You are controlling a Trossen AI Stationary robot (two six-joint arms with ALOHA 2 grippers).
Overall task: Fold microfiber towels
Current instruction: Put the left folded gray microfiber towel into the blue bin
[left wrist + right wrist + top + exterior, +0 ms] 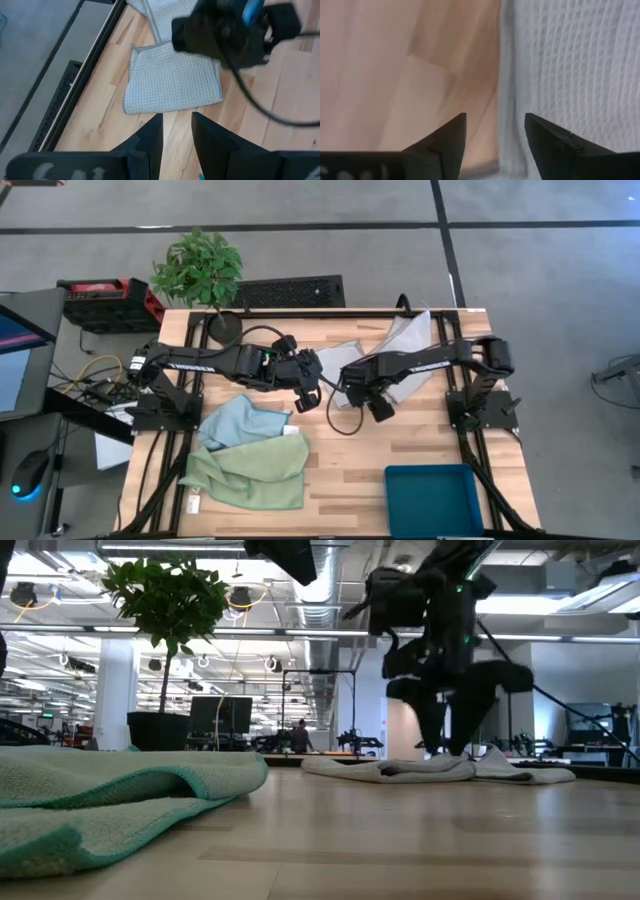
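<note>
- The folded light grey towel (352, 358) lies at the upper middle of the high view on the wooden desk (340, 460), with a second grey towel (412, 335) spread just behind it toward the upper right.
- The right pincer (378, 406) hangs at the folded towel's edge, jaws spread wide with nothing between them; its wrist view shows the cloth's hem beneath the gap.
- The left pincer (308, 398) hovers just left of that towel, jaws partly apart and empty.
- The light blue towel (238, 420) and pale green towel (250, 470) lie crumpled together at lower left.
- A dark teal bin (433, 498) sits at lower right.
</note>
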